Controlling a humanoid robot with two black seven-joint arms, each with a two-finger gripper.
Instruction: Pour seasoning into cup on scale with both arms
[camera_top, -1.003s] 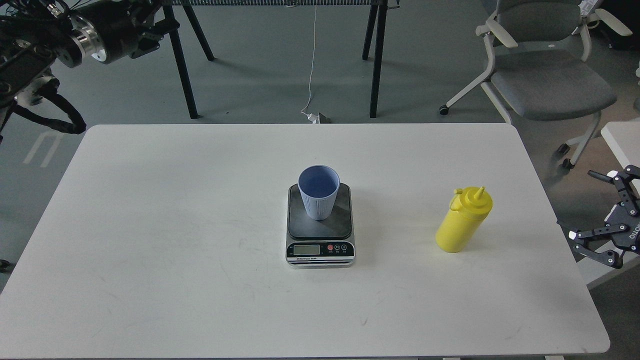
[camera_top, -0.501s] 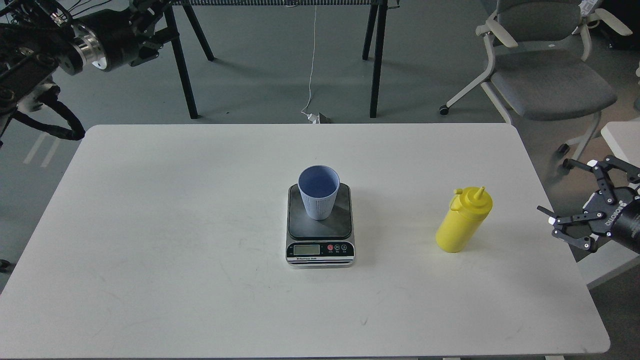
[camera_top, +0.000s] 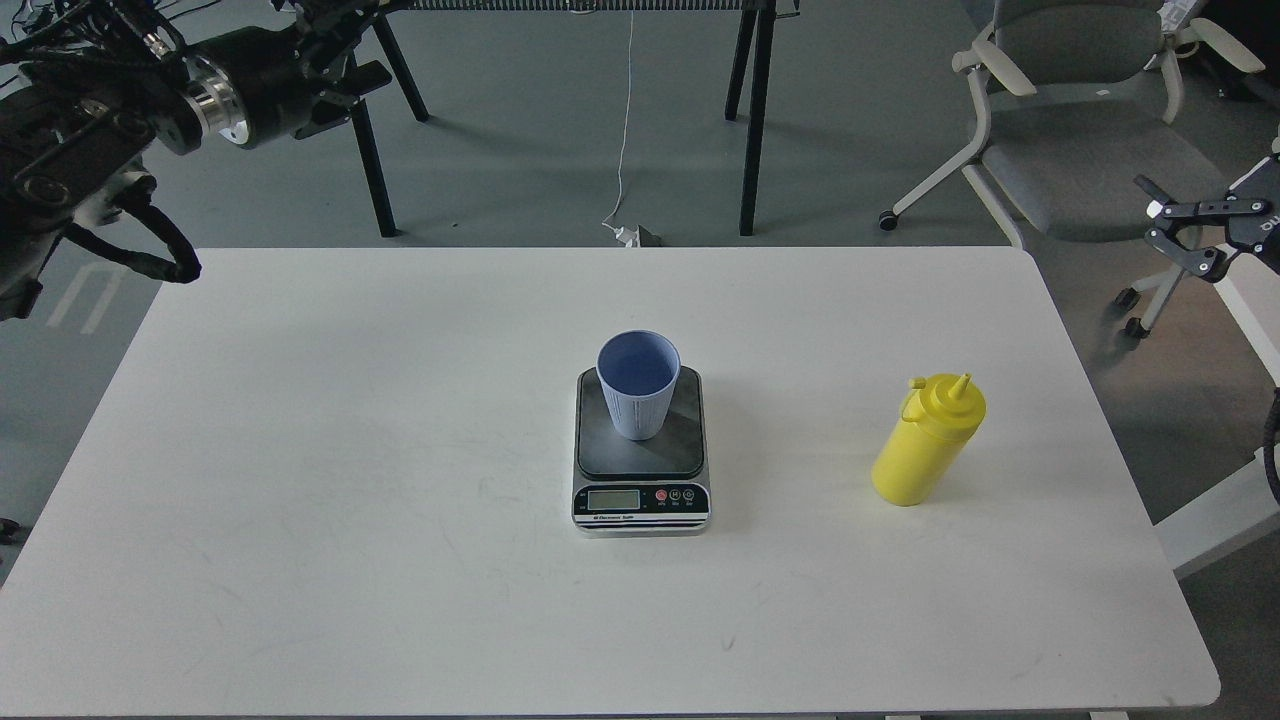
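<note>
The light blue cup (camera_top: 638, 385) stands upright on the dark platform of the scale (camera_top: 640, 458) at the middle of the white table (camera_top: 300, 450). The yellow seasoning bottle (camera_top: 925, 440) stands upright to the right of the scale, cap tethered at its nozzle. My right gripper (camera_top: 1176, 226) is open and empty, off the table's far right corner, well above and behind the bottle. My left gripper (camera_top: 335, 55) is at the top left, beyond the table's far edge. It is dark against the black legs, so its fingers cannot be told apart.
A grey office chair (camera_top: 1095, 150) stands behind the table at the right. Black frame legs (camera_top: 752, 120) and a white cable (camera_top: 622, 150) are on the floor behind. Another white surface (camera_top: 1215, 510) adjoins the right edge.
My right gripper has risen from beside the table's right edge to up near the chair. My left arm has shifted a little to the right. Cup, scale and bottle have not moved.
</note>
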